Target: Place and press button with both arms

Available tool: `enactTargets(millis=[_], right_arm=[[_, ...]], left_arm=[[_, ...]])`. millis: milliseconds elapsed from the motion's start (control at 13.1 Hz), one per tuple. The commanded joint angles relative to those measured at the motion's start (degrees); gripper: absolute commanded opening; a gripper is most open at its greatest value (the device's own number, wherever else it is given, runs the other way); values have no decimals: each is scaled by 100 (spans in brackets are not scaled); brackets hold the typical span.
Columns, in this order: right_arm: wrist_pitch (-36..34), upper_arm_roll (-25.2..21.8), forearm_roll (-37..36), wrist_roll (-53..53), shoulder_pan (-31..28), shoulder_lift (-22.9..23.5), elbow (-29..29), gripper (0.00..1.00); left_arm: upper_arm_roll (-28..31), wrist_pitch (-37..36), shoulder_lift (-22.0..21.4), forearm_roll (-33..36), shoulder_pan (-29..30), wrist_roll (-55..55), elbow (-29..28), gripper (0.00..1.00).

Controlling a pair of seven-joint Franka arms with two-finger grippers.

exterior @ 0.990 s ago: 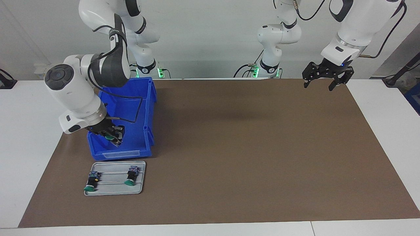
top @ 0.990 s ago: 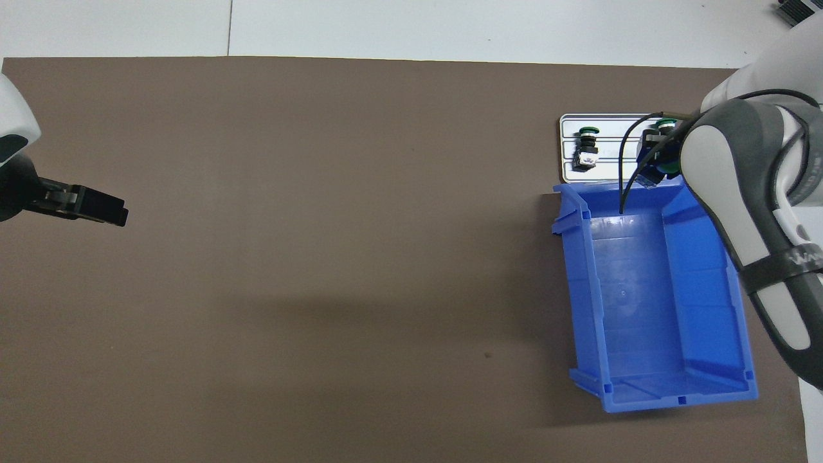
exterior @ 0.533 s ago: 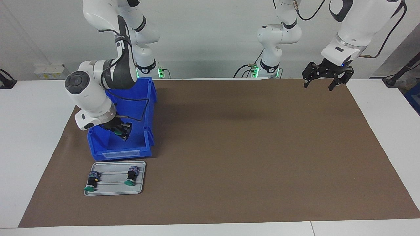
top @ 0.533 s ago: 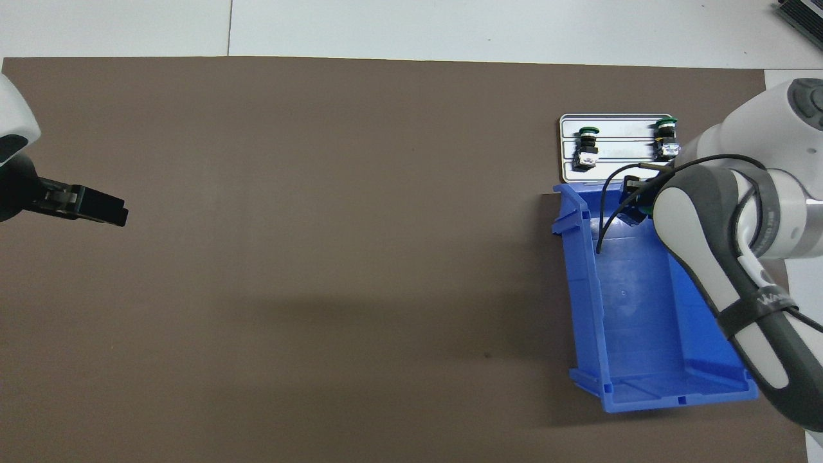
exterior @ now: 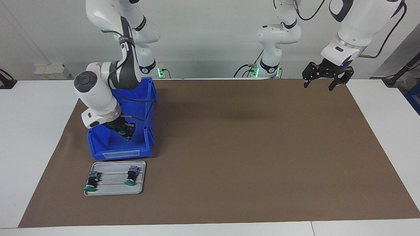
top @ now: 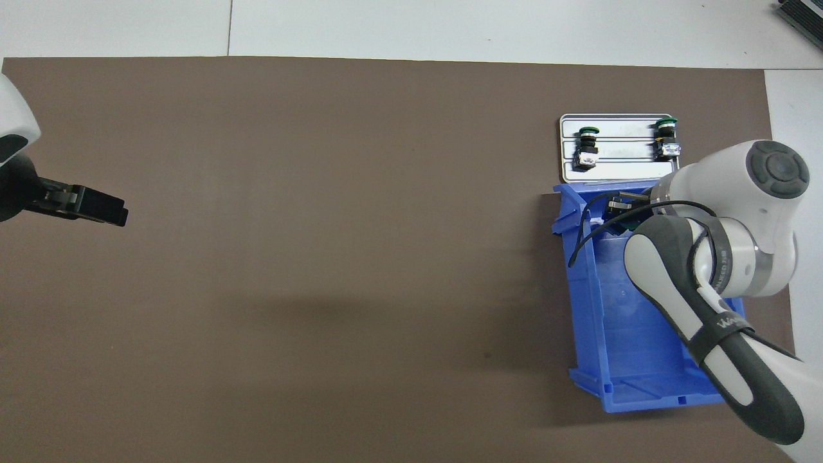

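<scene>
1. Now a button (exterior: pixel 122 132) is held tight by the right gripper (exterior: pixel 126 133) over the blue bin (exterior: pixel 119 154).
2. It could be dropped if the grip slips.
3. The left gripper (exterior: pixel 323 82) is kept spread open, waiting over the mat (exterior: pixel 249 157).

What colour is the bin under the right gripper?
The bin is blue; the facing view shows it best.
</scene>
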Motion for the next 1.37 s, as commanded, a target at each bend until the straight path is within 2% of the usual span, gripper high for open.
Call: enactTargets(millis=[0, 457, 533, 609, 685, 761, 837, 914, 1066, 1294], right_arm=[[367, 29, -65, 108, -16, -89, -325, 13], [930, 20, -65, 100, -25, 69, -571, 16], [930, 20, -65, 100, -25, 78, -571, 23], [922, 20, -65, 100, -25, 78, -554, 39], [921, 29, -65, 100, -25, 86, -536, 61], [904, 20, -65, 108, -25, 87, -510, 78], [886, 20, -65, 108, -25, 87, -484, 86], [860, 29, -65, 126, -25, 87, -423, 92], [738, 20, -65, 152, -25, 87, -273, 93], [-42, 20, -74, 144, -25, 25, 261, 93]], left_arm=[[-61, 65, -157, 88, 85, -32, -189, 100], [-61, 65, -157, 88, 85, -32, -189, 100], [-61, 65, -157, 88, 85, -32, -189, 100], [-61, 65, -157, 88, 85, -32, -189, 100], [-61, 65, -157, 88, 85, -32, -189, 100], [-61, 65, -157, 88, 85, -32, -189, 100], [-61, 65, -157, 88, 85, -32, -189, 100], [-61, 65, -157, 88, 85, -32, -189, 100], [-61, 65, -157, 88, 85, -32, -189, 100], [-61, 65, -157, 88, 85, -32, -189, 100]])
